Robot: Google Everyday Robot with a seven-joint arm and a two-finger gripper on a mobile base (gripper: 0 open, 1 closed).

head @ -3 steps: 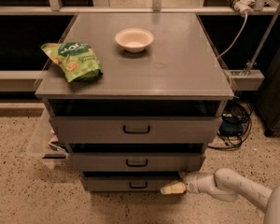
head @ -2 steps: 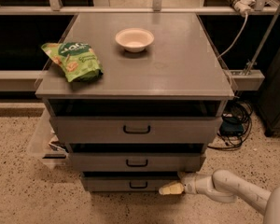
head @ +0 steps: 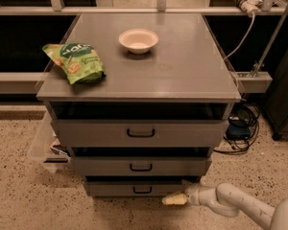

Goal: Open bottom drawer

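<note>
Arm (head: 240, 206) reaches leftward, gripper (head: 174, 200) low, apparently pointing left.

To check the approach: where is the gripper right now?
In the camera view, the gripper is low, right of centre, near the bottom drawer front, right of its black handle.

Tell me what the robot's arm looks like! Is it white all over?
Mostly! The arm is pale grey-white, smooth and rounded, like fat tubes joined by bulgy elbows. It comes in from the bottom right corner. Its end effector is a small cream-yellow tip, low down in front of the bottom drawer, right of the black handle. No cables, stickers or writing show on it.
</note>
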